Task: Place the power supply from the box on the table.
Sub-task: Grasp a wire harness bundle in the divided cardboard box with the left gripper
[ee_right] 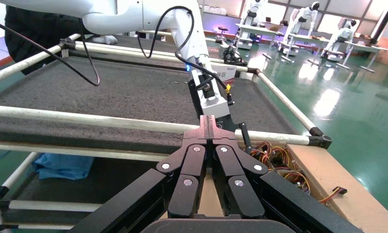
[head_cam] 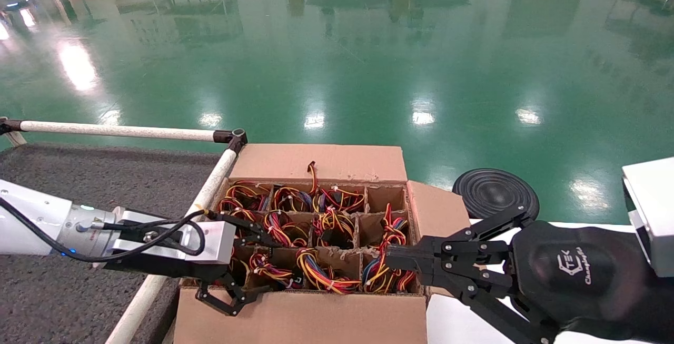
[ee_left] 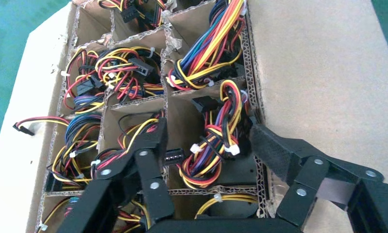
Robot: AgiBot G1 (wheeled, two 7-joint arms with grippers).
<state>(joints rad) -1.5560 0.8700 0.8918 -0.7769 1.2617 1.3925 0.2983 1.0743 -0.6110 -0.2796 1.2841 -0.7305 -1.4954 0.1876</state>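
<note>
Only the power supply [ee_left: 209, 145]'s tied multicoloured wires show.

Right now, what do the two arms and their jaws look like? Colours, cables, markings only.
Left arm: white shell, silver metal wrist block, loose black cable looping along it, small blue light. The left gripper is black linkage with silver rivets and textured black pads. Right arm: white block above a black housing printed with a white logo. The right gripper has the same black riveted linkage.
</note>
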